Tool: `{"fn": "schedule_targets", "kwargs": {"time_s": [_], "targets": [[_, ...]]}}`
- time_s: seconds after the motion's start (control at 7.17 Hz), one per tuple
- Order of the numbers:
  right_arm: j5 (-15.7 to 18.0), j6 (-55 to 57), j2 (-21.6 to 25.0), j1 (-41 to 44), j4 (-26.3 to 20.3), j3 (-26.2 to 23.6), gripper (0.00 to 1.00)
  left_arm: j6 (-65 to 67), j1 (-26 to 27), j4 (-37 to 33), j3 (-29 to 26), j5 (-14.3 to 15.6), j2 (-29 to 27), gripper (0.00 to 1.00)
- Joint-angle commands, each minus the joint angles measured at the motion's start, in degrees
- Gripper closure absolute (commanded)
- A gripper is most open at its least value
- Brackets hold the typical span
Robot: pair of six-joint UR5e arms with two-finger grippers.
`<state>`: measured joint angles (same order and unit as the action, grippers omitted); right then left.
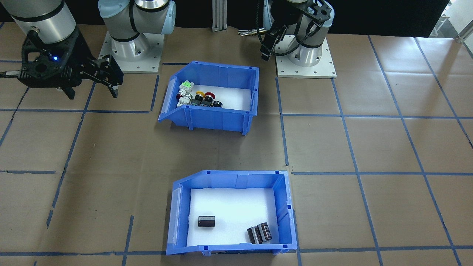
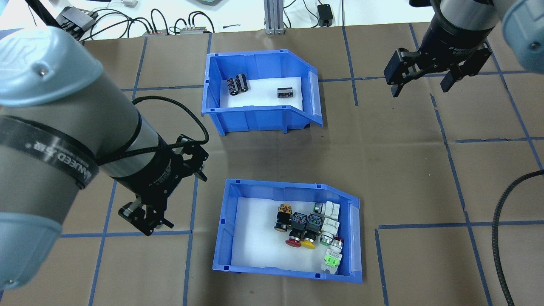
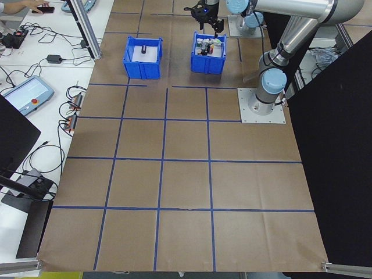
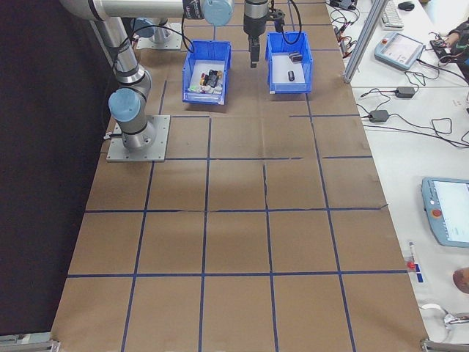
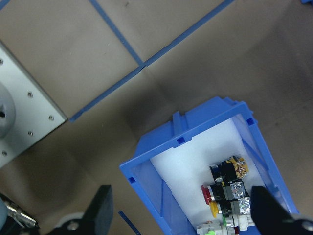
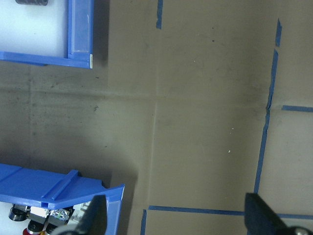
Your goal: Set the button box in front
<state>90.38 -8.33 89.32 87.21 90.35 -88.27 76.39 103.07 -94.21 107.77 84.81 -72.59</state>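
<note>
both pincers spread, empty: left pincer (image 2: 168, 199), right pincer (image 2: 423, 80); only overhead shows button box (image 2: 255, 221) contents fully.

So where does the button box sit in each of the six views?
Front-facing: button box, upper centre.
Overhead: lower centre.
Exterior left: top, right-hand bin.
Exterior right: top, left-hand bin.
Left wrist: lower right.
Right wrist: bottom-left corner, cropped.
Shared landmark: the second blue bin holding dark cylinders.
</note>
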Motion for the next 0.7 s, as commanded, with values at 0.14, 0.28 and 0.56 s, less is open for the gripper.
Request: {"fn": "schedule_targets", "kwargs": {"time_s": [0.14, 0.28, 0.56], "targets": [[0.0, -7.5, -10.7, 5.3, 0.6, 12.6, 0.00, 23.8, 8.3, 0.3, 3.3, -0.1, -0.4, 0.00], [0.0, -7.5, -15.4, 8.8, 0.4, 16.9, 0.00, 27.7, 9.6, 0.3, 4.6, -0.2, -0.4, 0.00], [1.0, -13.9, -22.5, 15.1, 0.3, 22.4, 0.00, 38.1, 14.0, 8.1, 9.1, -0.6, -0.6, 0.00]]}}
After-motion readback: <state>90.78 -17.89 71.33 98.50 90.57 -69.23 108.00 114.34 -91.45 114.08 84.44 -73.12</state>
